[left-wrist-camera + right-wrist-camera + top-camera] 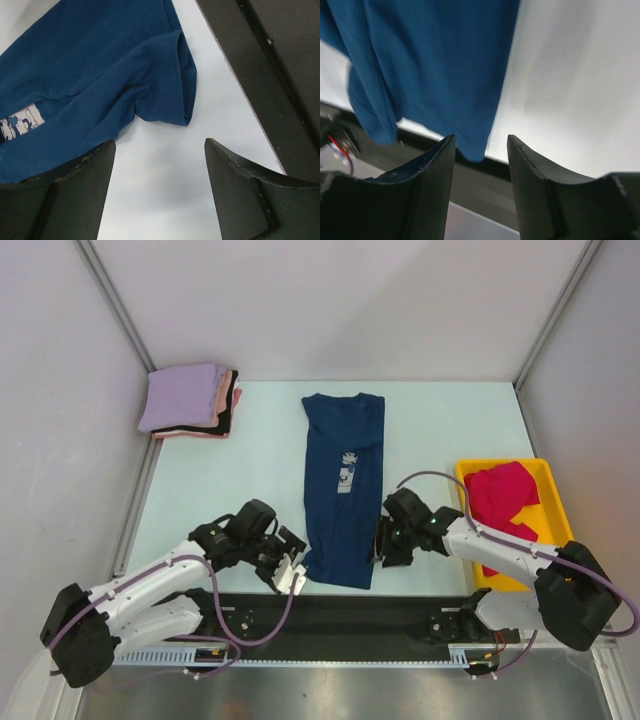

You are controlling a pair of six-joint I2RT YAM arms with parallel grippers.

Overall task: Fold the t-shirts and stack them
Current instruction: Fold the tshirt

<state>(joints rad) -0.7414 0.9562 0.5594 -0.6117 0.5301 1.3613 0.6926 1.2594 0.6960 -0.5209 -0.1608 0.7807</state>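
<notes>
The navy blue t-shirt lies folded lengthwise as a long strip mid-table, its white print facing up. My left gripper is open and empty, just left of the shirt's near left corner. In the left wrist view the shirt and its folded corner lie ahead of the fingers. My right gripper is closing at the shirt's near right edge. In the right wrist view the shirt's corner sits just beyond the fingertips. A folded stack with lavender on top sits back left.
A yellow tray at the right holds a crimson shirt. A black rail runs along the table's near edge. Grey walls close the left, back and right sides.
</notes>
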